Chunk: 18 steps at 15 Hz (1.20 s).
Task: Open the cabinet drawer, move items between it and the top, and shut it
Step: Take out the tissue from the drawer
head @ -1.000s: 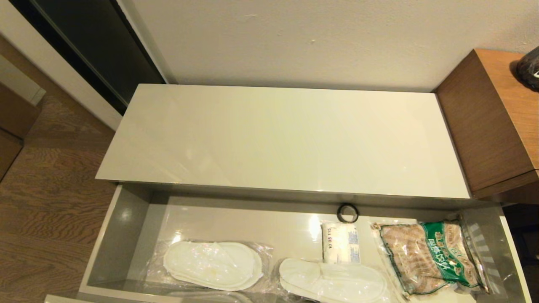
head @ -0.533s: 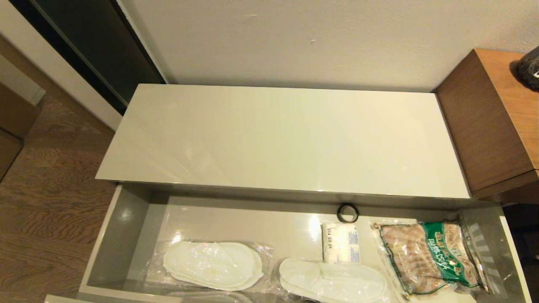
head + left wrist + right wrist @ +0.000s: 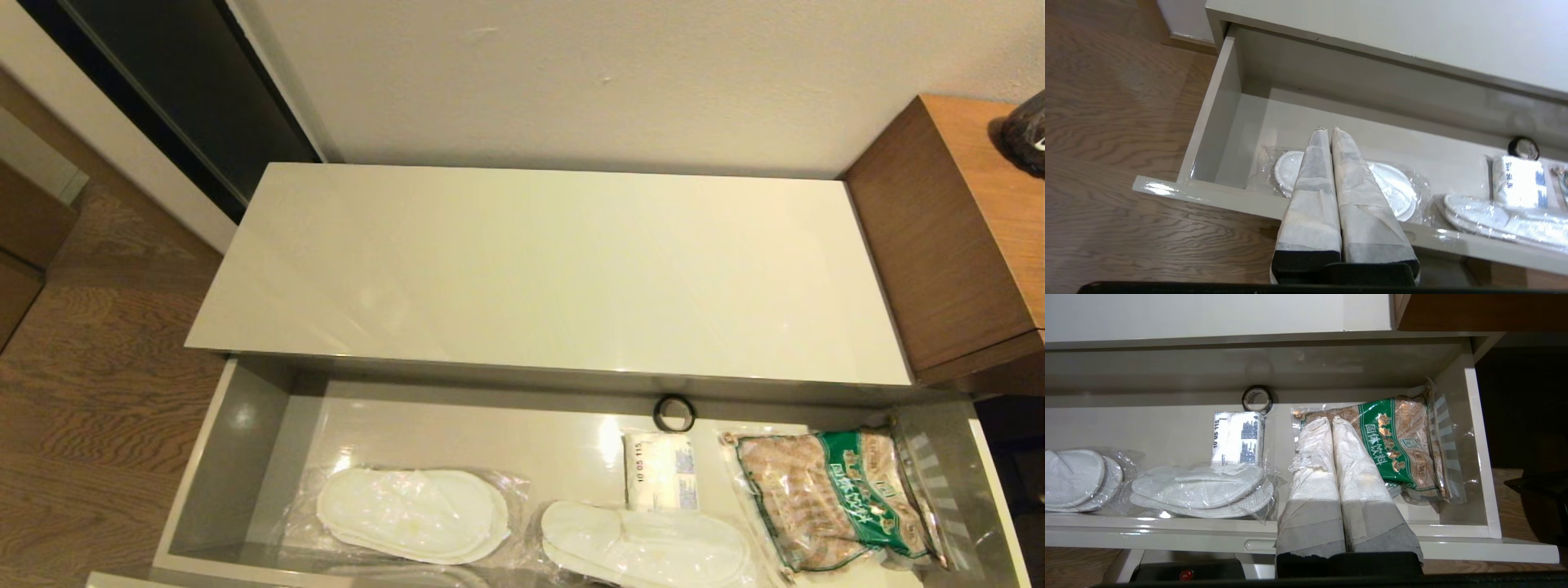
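so your left gripper (image 3: 1327, 130) has its two wrapped fingers pressed together, holding nothing; it hangs over the near edge at the left end of the cabinet drawer (image 3: 237, 457), above the left slipper pair (image 3: 412, 514). your right gripper (image 3: 1329, 419) is pressed together and empty too, over the near edge toward the right end, pointing at the snack bag (image 3: 837, 498). neither arm shows in the head view.

the drawer stands pulled out, and all the items lie flat on its floor. the left slipper pair sits left of centre. the second slipper pair (image 3: 645, 543) lies near the middle, against the near wall. the tissue pack (image 3: 661, 472), white side with the blue label up, sits just beyond it, its near edge touching or tucked by that wrapper. a small black ring (image 3: 674, 412) rests at the far wall, just behind the pack. the top (image 3: 547, 269) carries nothing.

judge the slippers light, floppy and slick in their clear film; you probably want to pinch the crinkled wrapper margin or straddle a toe end, since a flat press will likely skid. the tissue pack looks soft and squashy, so take it across its short width. you need to spread the fingers before either pick. mind the low front lip when lifting out.
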Available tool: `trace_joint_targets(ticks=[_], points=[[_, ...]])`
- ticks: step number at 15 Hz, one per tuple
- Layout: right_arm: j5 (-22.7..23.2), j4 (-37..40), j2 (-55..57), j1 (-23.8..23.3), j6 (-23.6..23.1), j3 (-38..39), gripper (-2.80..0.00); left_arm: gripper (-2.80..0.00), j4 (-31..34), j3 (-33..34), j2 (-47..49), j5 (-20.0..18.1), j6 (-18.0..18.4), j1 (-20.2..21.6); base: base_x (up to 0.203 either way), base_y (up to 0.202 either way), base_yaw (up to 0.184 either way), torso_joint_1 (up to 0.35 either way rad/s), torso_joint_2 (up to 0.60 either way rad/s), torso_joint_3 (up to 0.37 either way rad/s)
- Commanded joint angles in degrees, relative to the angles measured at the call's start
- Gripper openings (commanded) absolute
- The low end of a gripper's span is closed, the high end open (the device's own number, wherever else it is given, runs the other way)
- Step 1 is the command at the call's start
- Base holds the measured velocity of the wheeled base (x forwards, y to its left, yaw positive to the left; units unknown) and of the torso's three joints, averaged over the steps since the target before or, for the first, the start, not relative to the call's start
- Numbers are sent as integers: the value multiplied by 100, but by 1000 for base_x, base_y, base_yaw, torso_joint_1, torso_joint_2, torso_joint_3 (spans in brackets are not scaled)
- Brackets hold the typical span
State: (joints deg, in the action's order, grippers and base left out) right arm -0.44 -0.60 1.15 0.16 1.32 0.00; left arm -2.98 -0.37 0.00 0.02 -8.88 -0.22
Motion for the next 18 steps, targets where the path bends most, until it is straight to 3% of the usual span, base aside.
trace_joint_targets(ticks=[1, 4, 6, 8, 13, 16, 18], points=[[0, -2, 0, 2, 0, 17, -280, -280, 76, -50, 9, -26, 124, 4, 0, 0, 0, 0, 0, 0], [0, -2, 0, 2, 0, 18, -280, -280, 240, 2, 6, -46, 985, 9, 0, 0, 0, 0, 0, 0], [0, -2, 0, 2, 0, 17, -280, -280, 465, -67, 0, -63, 785, 6, 0, 0, 0, 0, 0, 0], [0, -2, 0, 2, 0, 9, -280, -280, 298, -2, 0, -28, 650, 4, 0, 0, 0, 0, 0, 0], [4, -16, 0, 2, -37, 18, -280, -280, 210, 29, 4, -11, 581, 4, 0, 0, 0, 0, 0, 0], [43, 109, 0, 2, -207, 18, -280, -280, 210, 29, 0, -11, 581, 4, 0, 0, 0, 0, 0, 0], [91, 221, -65, 2, -565, 6, -280, -280, 210, 29, 0, -11, 581, 4, 0, 0, 0, 0, 0, 0]])
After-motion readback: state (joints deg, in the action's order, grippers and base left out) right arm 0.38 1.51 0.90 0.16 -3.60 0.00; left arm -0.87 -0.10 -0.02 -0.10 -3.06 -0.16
